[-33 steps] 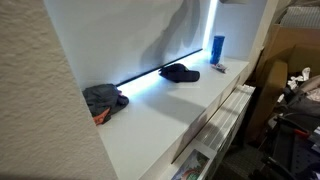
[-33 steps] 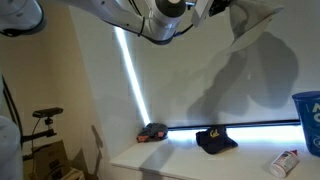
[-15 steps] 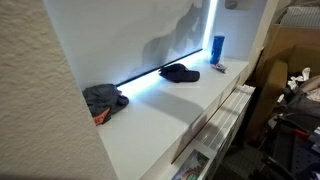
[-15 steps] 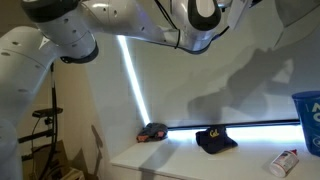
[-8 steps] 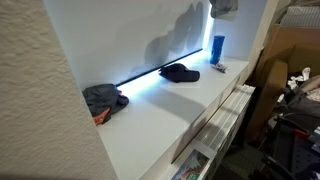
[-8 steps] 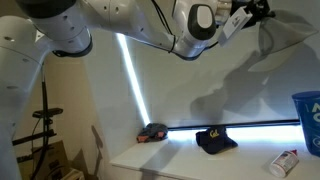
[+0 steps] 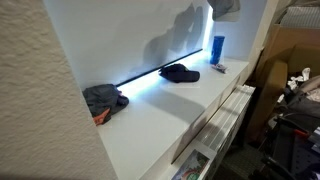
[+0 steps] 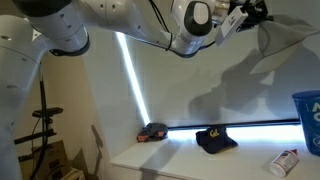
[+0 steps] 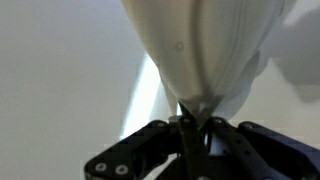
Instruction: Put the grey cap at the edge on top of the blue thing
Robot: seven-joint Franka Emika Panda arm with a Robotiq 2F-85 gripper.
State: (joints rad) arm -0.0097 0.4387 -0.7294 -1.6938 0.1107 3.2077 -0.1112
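Grey cap at the shelf end, gripper high over the opposite end.

In an exterior view, the grey cap [image 7: 104, 99] lies crumpled at the near end of the white shelf [image 7: 160, 115], well apart from the blue container [image 7: 218, 48] standing at the far end. A dark cap [image 7: 180, 72] lies between them, and the gripper [image 7: 225, 6] hangs above the container. In an exterior view, the grey cap [image 8: 152, 132] rests against the lit strip and a small bottle [image 8: 285, 162] lies near the blue container [image 8: 308, 108]. In the wrist view, the black linkages converge at centre, and the fingertips are pinched together on a pale blurred shape.
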